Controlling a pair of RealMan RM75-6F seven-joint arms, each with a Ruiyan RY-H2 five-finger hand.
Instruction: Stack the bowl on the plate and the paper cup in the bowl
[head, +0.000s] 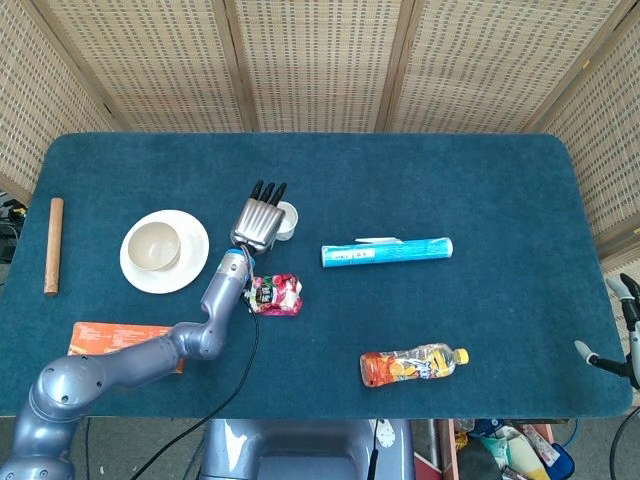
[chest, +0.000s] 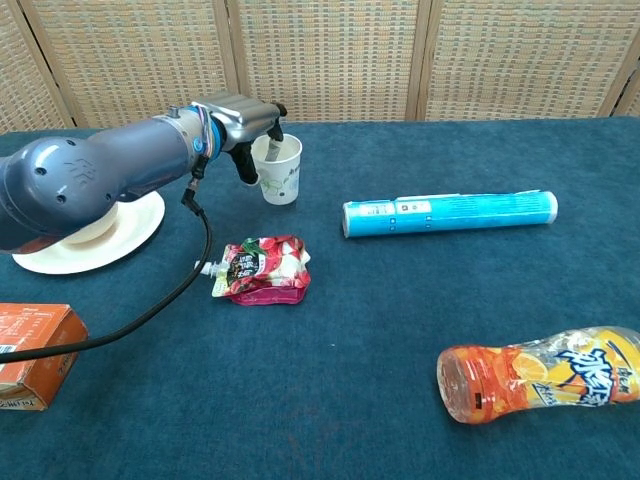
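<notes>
Grey metal left hand (chest: 245, 128) is gripping the paper cup (chest: 279, 169): one finger is hooking inside the rim, thumb is pressing the outer wall on the left side. Cup is sitting upright or just a bit tilted, mouth up; can't tell from either view whether its base is touching the blue cloth or hanging just above it.

Key relation: the bowl (head: 157, 245) is lying to the left of the hand and cup, and it's already sitting on the plate (head: 190, 262). So bowl-on-plate looks done, and cup-in-bowl is what's left. Coming move, as I judge it: carry the cup left w/ its axis vertical, then lower it into the bowl. Left arm is much the nearer one.

Right hand (head: 622, 330) is showing only at the far right edge of the head view, well apart from everything; fingers are apart and it's holding nothing.

Other stuff: red pouch (chest: 262, 268) is lying just near-side of the cup, blue tube (chest: 448, 212) to the right, orange bottle (chest: 540, 383) near right, orange box (chest: 32, 355) near left, wooden stick (head: 53, 245) far left.
</notes>
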